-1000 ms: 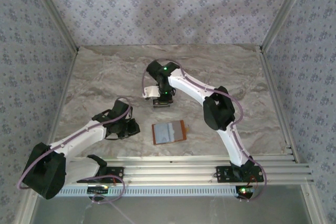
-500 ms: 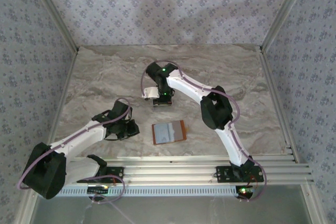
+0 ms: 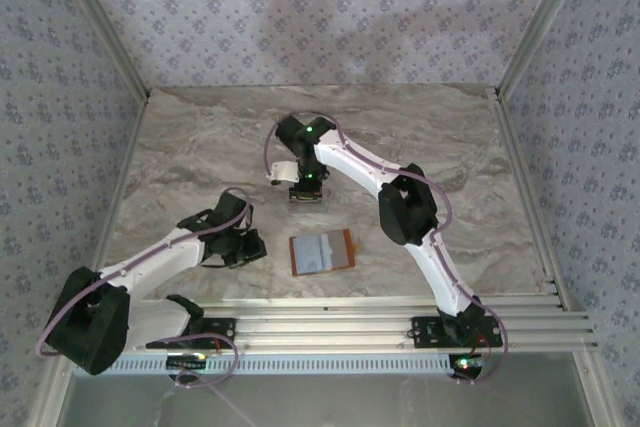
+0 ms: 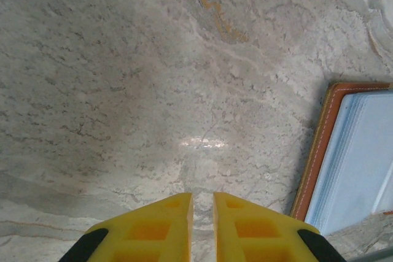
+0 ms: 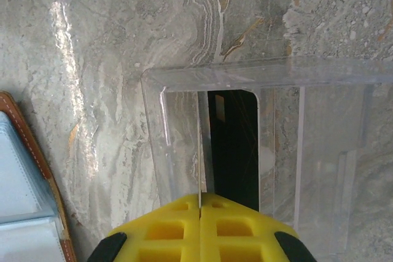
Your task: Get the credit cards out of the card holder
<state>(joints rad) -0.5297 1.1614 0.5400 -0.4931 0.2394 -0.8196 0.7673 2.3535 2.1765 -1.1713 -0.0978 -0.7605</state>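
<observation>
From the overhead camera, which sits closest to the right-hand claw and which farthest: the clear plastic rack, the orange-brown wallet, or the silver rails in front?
From the right gripper:
1. clear plastic slotted rack: right at its fingertips.
2. flat orange-brown leather-like card holder: lying open, lower in the view.
3. silver aluminium rails: farthest, across the bottom of the view.

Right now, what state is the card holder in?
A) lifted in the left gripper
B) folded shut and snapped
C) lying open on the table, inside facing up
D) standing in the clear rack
C: the card holder lies flat on the table, unfolded, with its grey-blue inside facing up and the orange-brown edge framing it.
</observation>
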